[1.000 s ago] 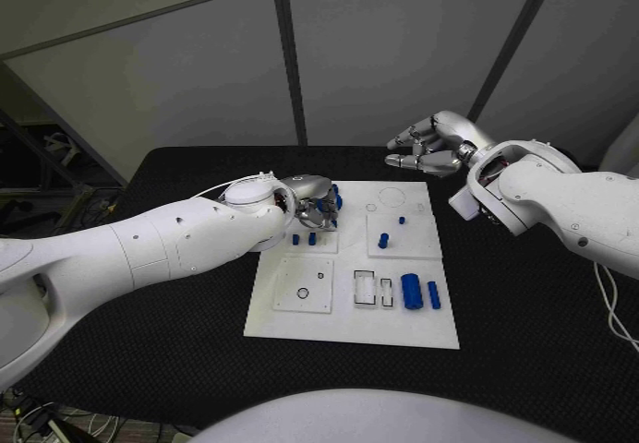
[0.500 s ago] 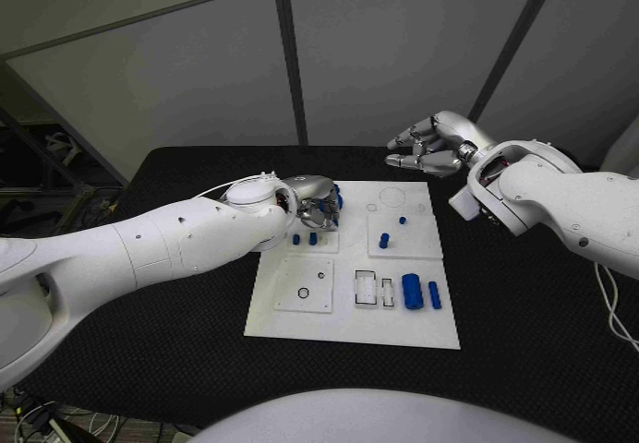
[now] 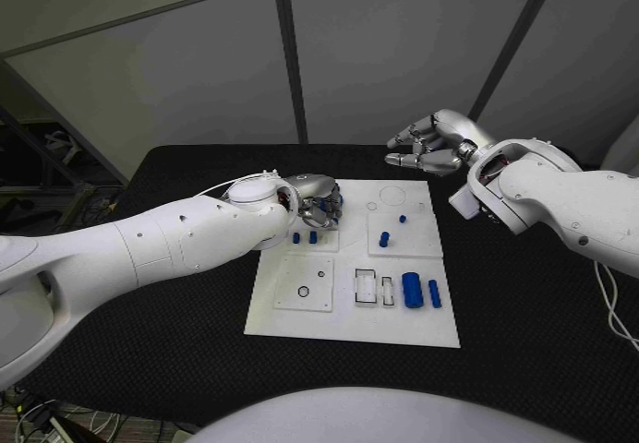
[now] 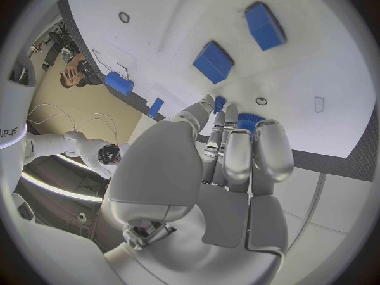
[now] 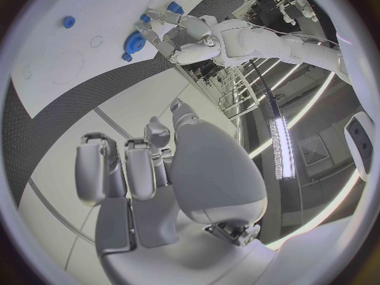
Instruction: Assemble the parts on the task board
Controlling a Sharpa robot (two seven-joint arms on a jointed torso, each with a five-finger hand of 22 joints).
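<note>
Head view: left hand (image 3: 316, 202) fingers grip blue gear (image 4: 250, 118) over board (image 3: 353, 325) far corner. Right hand (image 3: 428, 146) curled, empty. Next, I'd guess: seat gear squarely.

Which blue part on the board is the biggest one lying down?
The fat blue cylinder near the board's front right, beside a thinner blue pin; the other parts are small pegs.

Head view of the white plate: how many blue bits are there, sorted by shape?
Short blue pieces on the white task board: 4
Long blue cylinders lying on it: 2
Blue toothed wheels at the left hand: 2
Total: at least 8 blue parts
</note>
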